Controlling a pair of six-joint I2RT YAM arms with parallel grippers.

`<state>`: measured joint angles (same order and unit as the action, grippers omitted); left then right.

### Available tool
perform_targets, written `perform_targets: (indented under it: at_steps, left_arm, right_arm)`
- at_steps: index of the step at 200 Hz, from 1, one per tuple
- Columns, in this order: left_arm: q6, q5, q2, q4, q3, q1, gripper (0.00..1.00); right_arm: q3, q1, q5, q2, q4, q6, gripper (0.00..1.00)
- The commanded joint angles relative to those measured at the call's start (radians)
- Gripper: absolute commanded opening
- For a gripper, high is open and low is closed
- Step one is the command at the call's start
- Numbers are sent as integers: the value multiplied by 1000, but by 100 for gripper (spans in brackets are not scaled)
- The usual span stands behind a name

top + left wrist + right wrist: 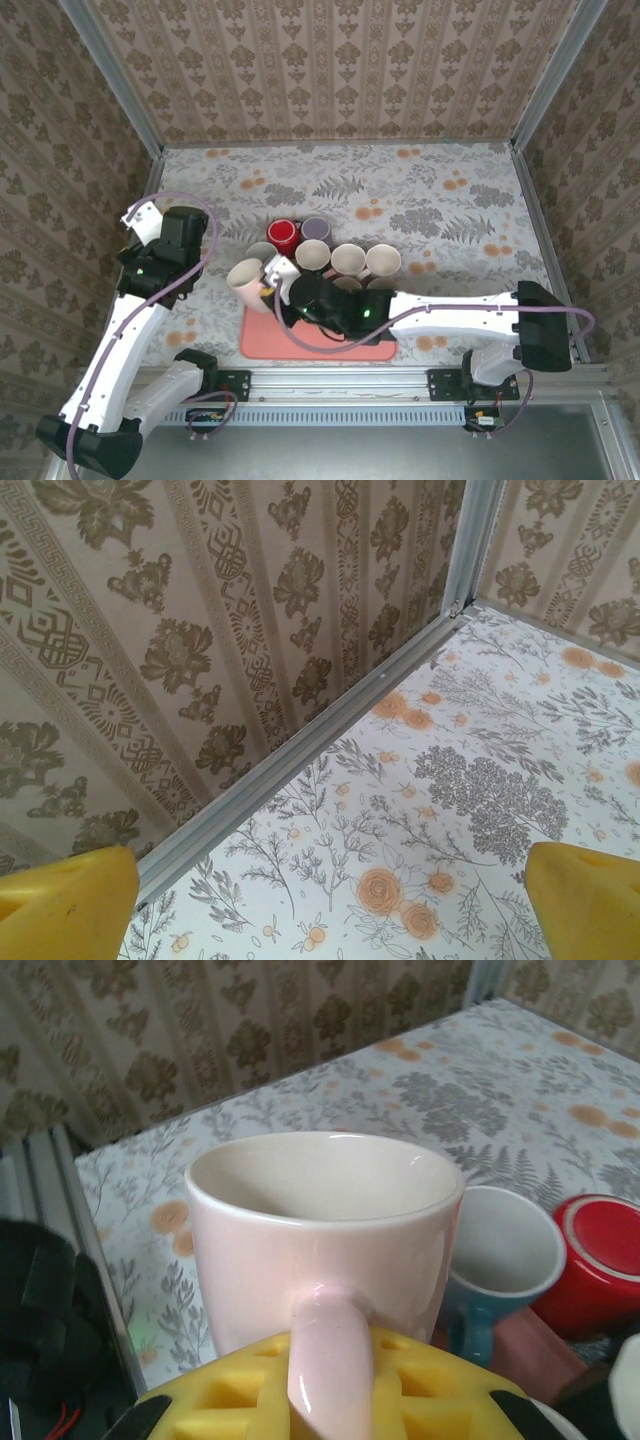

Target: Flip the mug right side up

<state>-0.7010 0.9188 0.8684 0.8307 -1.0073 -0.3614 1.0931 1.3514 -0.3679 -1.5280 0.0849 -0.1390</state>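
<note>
- The right gripper (pixel 268 285) is clamped on the handle of a pale pink mug (pixel 247 281); in the right wrist view its yellow fingers (pixel 220 1400) sit on either side of the handle, pressed against the mug's side.
- The pink mug (pixel 320 1240) is held at the left corner of a salmon-pink tray (pixel 262 342), near the front of the flower-patterned table (pixel 420 190); whether its base touches anything cannot be told.
- Its mouth faces upward, tipped a little in the top view, and the cream inside looks empty.
- Judged progress: the turn itself looks nearly or fully done, since the rim is on top; what seems left is setting the mug down level on its base and letting go of the handle.
- The left gripper (pixel 138 218) hangs off to the left side of the table, well apart from the mugs; its yellow fingers (pixel 65 905) stand wide apart with nothing between them.
- Other mugs cluster on the back part of the tray and just behind it: a red mug (pixel 283 237), a purple mug (pixel 316 228), a teal mug (pixel 500 1250) and several cream mugs (pixel 348 260).
- No brand, label or readable writing appears on the mugs, the tray, the arms or the patterned walls.
</note>
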Motion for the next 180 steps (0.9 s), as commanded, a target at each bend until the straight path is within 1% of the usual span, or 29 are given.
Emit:
perform_targets:
  at_steps: [1,16,31,49,63,84,99,140,180]
  left_arm:
    - [-29,18,-9,9,11,9,100]
    - [-27,13,-13,2,17,9,100]
    - [-25,9,-19,-4,21,7,100]
    - [-24,5,-26,-14,28,8,100]
    - [-22,2,-30,-19,31,7,100]
    - [-22,-4,-28,-24,33,7,100]
    - [-20,-6,-28,-30,36,8,100]
    - [-11,-12,-33,-43,39,7,100]
    - [-10,-17,-27,-47,39,8,100]
  right_arm:
    - [-31,39,-51,-22,245,104,0]
    - [-71,49,-22,-42,340,116,0]
    - [-133,52,-20,-67,463,121,0]
    - [-238,56,11,-115,702,144,0]
    - [-297,70,-1,-166,889,179,0]
    - [-330,81,-6,-231,1034,220,0]
    - [-337,85,-1,-257,1063,228,0]
    - [-348,112,-72,-280,1051,246,0]
    - [-336,152,-207,-305,1021,267,0]
